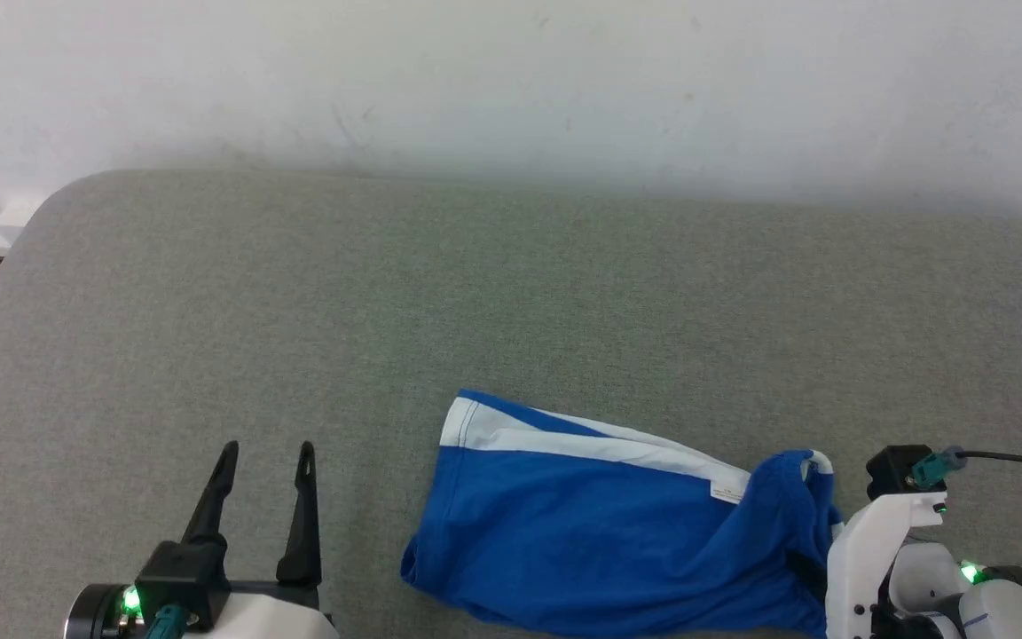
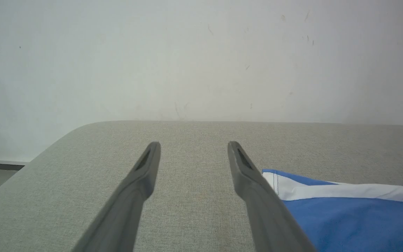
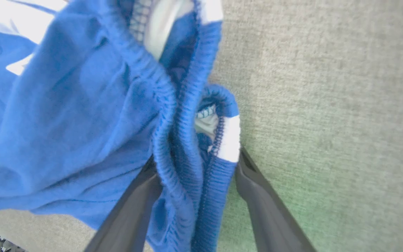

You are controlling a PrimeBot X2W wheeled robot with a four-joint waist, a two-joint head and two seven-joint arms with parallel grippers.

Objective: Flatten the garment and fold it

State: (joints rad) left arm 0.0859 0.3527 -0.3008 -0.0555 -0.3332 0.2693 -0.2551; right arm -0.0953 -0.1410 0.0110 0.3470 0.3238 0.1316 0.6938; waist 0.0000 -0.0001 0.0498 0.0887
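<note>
1. Bright blue shorts (image 1: 600,532) lying on a grey cloth-covered counter (image 1: 298,311), near its front edge and right of the middle, with a pale scuffed wall (image 1: 511,80) behind.
2. Left part of the shorts spread fairly flat, a broad white band (image 1: 582,441) slanting across the far side and a small white tag (image 1: 728,491) at the band's right end.
3. Right end of the shorts gathered into a raised, rumpled bunch, just beside the white wrist of the right arm (image 1: 866,541).
4. Right tool (image 3: 196,157) pointing into that bunch, fingers spread wide with the ribbed blue waistband (image 3: 184,140) crumpled between them and touching both. Cloth not squeezed flat, and a white patch of the band resting against one finger.
5. Left tool (image 1: 267,446) at the lower left of the head view, to the left of the shorts and apart from them. Fingers wide, nothing between them, aimed over bare counter toward the wall.
6. In the left wrist view, the white-banded corner of the shorts showing just past one dark finger (image 2: 257,196), bare grey cloth on the other side.
</note>
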